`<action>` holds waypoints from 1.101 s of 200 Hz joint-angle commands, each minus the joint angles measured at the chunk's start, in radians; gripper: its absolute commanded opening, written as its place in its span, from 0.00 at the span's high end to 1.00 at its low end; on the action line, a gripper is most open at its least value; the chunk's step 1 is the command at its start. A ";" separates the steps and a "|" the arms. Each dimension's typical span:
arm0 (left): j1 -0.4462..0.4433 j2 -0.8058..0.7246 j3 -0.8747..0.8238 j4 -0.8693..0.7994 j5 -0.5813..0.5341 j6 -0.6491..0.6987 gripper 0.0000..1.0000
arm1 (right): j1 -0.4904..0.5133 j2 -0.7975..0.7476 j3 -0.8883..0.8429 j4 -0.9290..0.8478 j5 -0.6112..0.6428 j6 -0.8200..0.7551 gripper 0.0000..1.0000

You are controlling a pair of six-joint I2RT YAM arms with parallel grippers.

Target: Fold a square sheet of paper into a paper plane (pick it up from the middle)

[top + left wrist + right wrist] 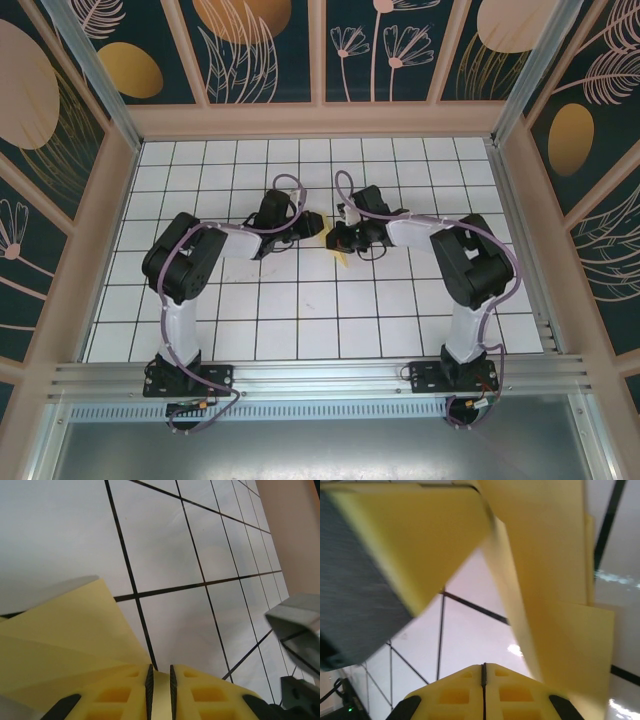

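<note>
Spreading under both arms is a white worktop (300, 310) ruled with a black grid, boxed in by pale wooden framing and dark teal wall panels (260, 50) painted with leaves and flowers. Over its middle the pale yellow paper (65, 630), partly folded, sits between the two hands; the left hand (160, 672) is nearly closed, opening at an edge of it, and the sheet fans out to one side. The right hand (483, 672) is shut with its pads meeting, and the paper hangs just beside its fingers.
</note>
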 commanded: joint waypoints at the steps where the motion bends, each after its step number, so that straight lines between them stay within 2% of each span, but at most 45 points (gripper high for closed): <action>1: 0.002 0.024 0.042 0.004 0.015 0.005 0.79 | -0.007 0.037 0.037 -0.026 0.037 -0.015 0.91; 118: -0.001 0.030 0.035 -0.012 0.047 0.049 0.75 | -0.076 0.101 -0.036 0.060 -0.036 0.062 0.93; 173: -0.004 0.089 0.083 -0.124 -0.030 0.055 0.77 | -0.082 0.099 -0.027 0.025 -0.047 0.058 0.93; 220: -0.004 0.126 0.146 -0.275 -0.146 0.057 0.79 | -0.083 0.089 -0.021 -0.015 -0.034 0.026 0.93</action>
